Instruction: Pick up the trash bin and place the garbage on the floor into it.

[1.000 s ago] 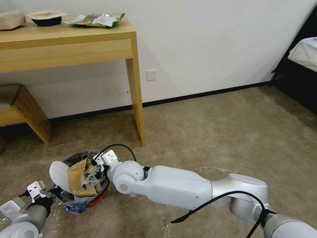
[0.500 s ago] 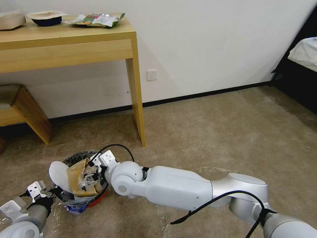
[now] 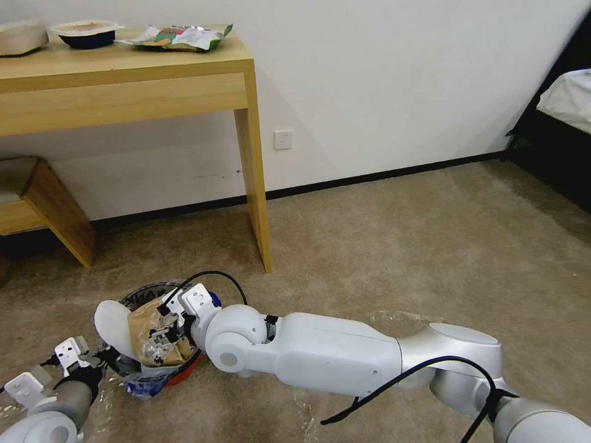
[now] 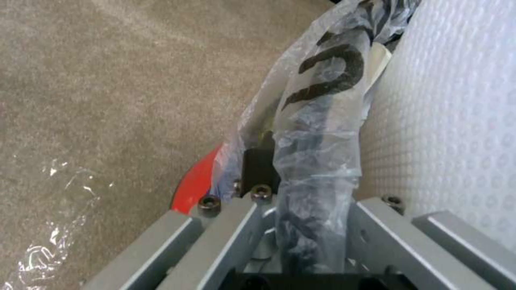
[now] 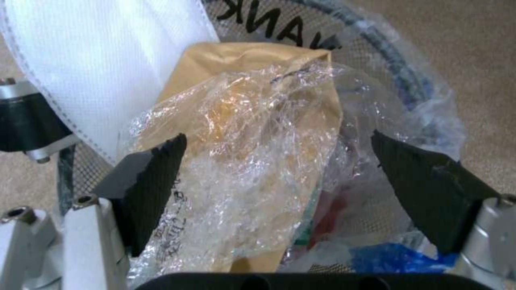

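While the left pincer is clamping the lined rim of the trash bin, the right pincer is hanging wide open over its mouth, gripping nothing — best withdrawn straight up so the clear plastic scrap is not snagging. Bin is sitting on carpet near the worktop leg — crammed: cardboard scrap, white slipper sole.

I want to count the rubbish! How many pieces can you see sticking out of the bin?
3: a white slipper sole, a brown cardboard scrap, and clear plastic scrap on the cardboard. More may be hidden underneath.
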Available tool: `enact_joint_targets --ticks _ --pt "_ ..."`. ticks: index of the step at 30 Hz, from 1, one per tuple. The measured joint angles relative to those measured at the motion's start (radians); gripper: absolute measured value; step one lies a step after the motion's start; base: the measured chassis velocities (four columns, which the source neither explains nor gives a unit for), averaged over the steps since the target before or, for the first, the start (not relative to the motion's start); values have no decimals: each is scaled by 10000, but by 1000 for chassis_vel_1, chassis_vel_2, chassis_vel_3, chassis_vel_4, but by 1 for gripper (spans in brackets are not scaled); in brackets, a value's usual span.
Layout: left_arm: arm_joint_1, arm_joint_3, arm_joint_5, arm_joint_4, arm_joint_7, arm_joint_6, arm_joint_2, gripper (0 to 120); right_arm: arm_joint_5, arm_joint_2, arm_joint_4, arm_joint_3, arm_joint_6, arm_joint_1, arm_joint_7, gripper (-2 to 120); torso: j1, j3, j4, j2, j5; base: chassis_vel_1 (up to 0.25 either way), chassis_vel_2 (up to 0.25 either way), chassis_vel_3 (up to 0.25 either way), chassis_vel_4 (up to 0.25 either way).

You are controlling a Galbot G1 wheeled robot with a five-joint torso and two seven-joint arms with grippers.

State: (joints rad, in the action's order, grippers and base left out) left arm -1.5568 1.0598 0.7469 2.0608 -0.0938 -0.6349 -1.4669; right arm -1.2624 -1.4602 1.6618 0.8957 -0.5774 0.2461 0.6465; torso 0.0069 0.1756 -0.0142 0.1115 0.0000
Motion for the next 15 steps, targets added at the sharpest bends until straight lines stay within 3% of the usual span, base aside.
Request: enact_joint_targets --ticks 15 --pt "25 -43 -56 -46 49 25 -34 1 40 164 -116 30 -141 -225 75 90 0 0 -1 0 0 0 0 0 0"
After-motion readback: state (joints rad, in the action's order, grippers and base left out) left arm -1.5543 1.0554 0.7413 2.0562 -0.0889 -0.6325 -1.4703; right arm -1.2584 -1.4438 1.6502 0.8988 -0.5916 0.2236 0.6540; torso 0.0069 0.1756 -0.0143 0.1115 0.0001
